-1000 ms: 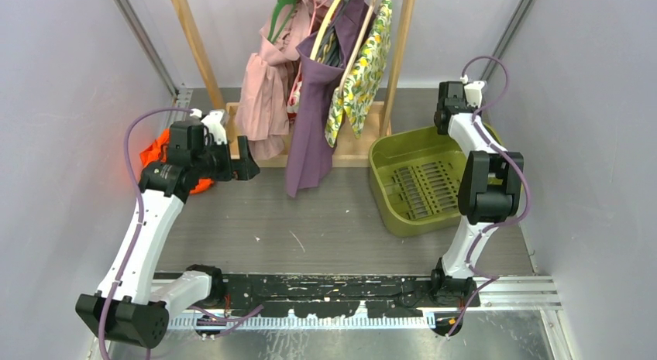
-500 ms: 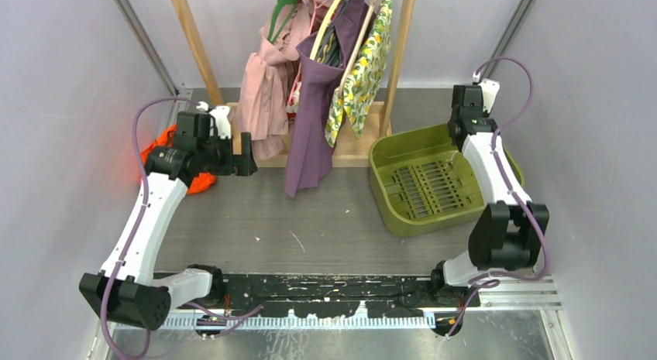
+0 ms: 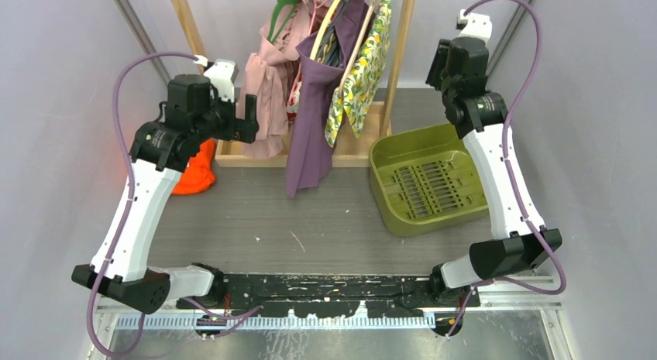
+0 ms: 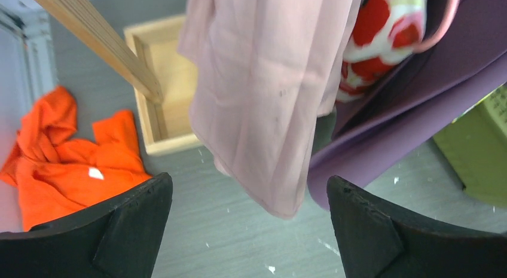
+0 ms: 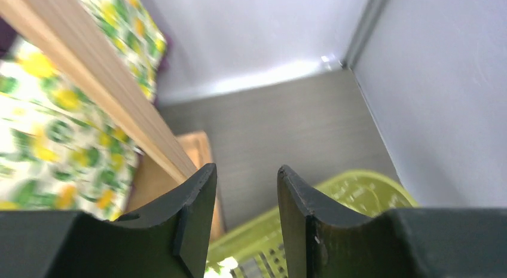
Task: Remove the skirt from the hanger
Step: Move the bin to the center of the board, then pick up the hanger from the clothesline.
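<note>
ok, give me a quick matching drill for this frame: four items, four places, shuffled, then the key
1 orange cloth
2 green basket
3 purple garment
4 lemon-print garment

A hanging beside the rack's right post
B lying left of the rack base
C hanging mid-rack, lowest hem
D standing right of the rack base

Pairs: 1-B, 2-D, 3-C, 4-A

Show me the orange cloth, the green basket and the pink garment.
orange cloth (image 4: pixel 66 164), left wrist view, middle of the heap
green basket (image 3: pixel 381 191), top view, its left wall
pink garment (image 4: pixel 263 98), left wrist view, middle of hanging fabric
</note>
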Motion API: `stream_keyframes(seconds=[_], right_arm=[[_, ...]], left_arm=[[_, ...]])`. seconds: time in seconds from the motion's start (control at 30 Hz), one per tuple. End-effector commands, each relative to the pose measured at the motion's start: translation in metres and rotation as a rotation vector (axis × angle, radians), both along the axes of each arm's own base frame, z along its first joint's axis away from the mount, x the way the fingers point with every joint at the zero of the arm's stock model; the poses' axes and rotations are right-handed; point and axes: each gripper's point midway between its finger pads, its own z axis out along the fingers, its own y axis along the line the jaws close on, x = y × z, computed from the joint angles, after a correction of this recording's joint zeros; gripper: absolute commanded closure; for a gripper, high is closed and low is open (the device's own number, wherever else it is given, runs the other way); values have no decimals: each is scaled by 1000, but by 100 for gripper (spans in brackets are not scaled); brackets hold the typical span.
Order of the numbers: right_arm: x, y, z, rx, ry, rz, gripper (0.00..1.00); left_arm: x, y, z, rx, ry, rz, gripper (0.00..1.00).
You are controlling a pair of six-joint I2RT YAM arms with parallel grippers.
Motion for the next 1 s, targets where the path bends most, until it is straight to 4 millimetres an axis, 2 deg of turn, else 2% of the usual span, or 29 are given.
stream_keyframes(seconds=[0.0,0.07,0.13,0.23,0.33,0.47,0.53,0.8,0.97], right_arm=[[20,41,50,61,-128,157,52],[30,63,59,76,-147,222,52],[36,83,67,81,-161,280,52],[38,110,75,92,-168,366,51],[37,129,84,135,-187,425,50],[35,144,98,190,-217,472,50],[35,149,106,210,-237,492,50],[33,176,139,305,-314,595,50],[47,198,137,374,-314,643,50]], left_arm=[[16,6,67,-17,-233,37,1],[21,6,86,-16,-297,36,0],[31,1,92,-10,-308,27,1],[31,-6,102,-29,-326,8,0],[25,-10,94,-48,-308,-13,1],[23,-15,67,-62,-240,-25,1],[13,-14,71,-82,-259,-33,1],[13,-14,71,-73,-272,-47,1],[13,-17,63,-70,-257,-60,1]])
